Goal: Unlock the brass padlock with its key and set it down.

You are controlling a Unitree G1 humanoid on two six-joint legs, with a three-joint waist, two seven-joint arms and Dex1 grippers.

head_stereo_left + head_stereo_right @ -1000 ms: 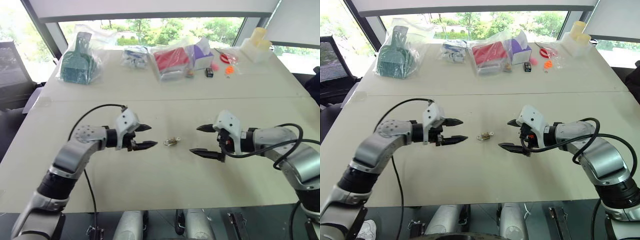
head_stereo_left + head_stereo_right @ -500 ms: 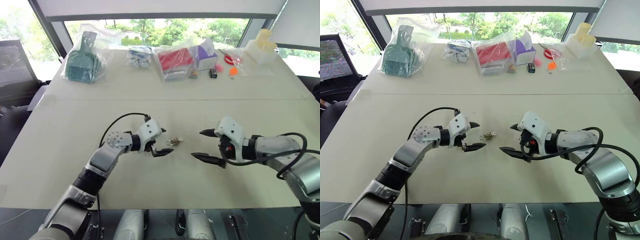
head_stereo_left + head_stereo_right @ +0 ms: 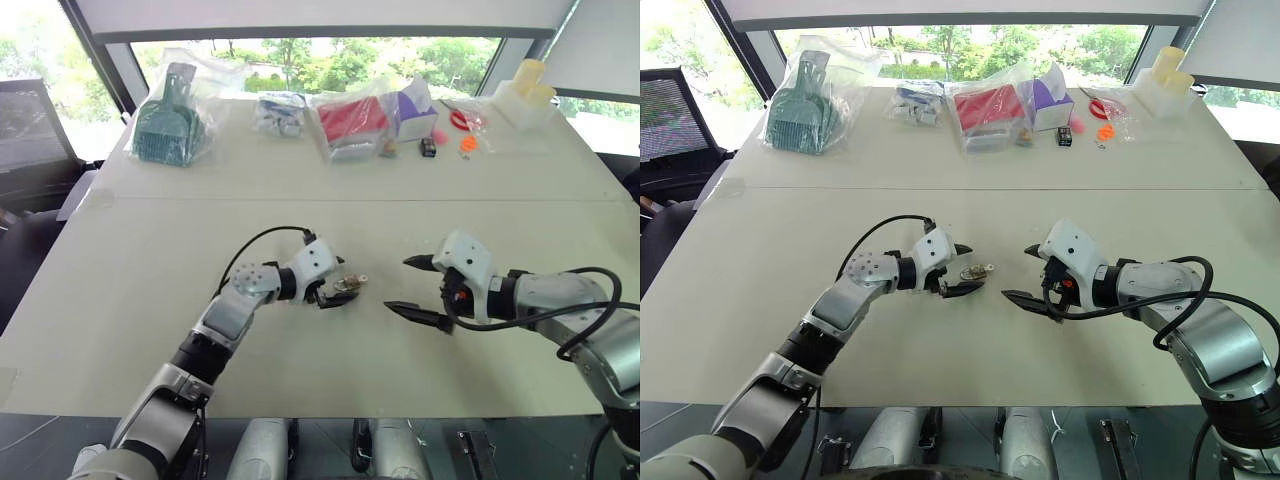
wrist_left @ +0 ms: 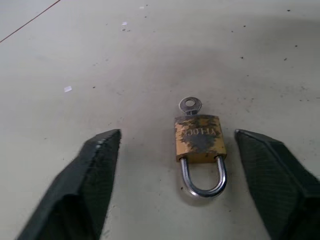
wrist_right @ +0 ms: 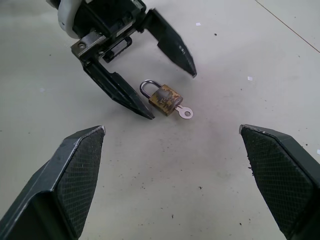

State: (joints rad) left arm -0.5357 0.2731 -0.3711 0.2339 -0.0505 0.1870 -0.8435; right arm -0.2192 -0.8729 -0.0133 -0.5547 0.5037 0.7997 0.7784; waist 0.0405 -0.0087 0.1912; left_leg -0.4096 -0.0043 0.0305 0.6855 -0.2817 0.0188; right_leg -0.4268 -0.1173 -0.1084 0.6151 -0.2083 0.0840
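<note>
brass padlock (image 4: 198,138): lies flat on the pale table (image 3: 150,300), in the middle of the near half, between the two grippers. Its shackle points toward the left arm and looks seated in the body, so I judge it locked.
key (image 4: 189,105): its round silver bow sticks out of the end of the body that faces the right arm. It appears already in the keyhole, which would spare a separate insertion.
left gripper (image 3: 962,270): down at the padlock, fingers part open, one on the near side and one on the far side of the lock. The left wrist view shows a bare gap between each finger and the brass, so nothing is gripped. Straddling the body this way suits a pinch across its flat sides, leaving the key end free.
right gripper (image 3: 1022,275): hovers just right of the padlock, jaws spread wide and empty, pointing at the key end. Probably waiting there to take the bow once the lock is steadied.
far table edge: bagged items, a green dustpan (image 3: 160,125) in plastic and a red pack (image 3: 347,118), well apart from the work and not involved.
stage: grasp not yet made; unlocking not begun.
risk: the padlock is small and flat, so uneven closing could push it sideways or bend the key.
</note>
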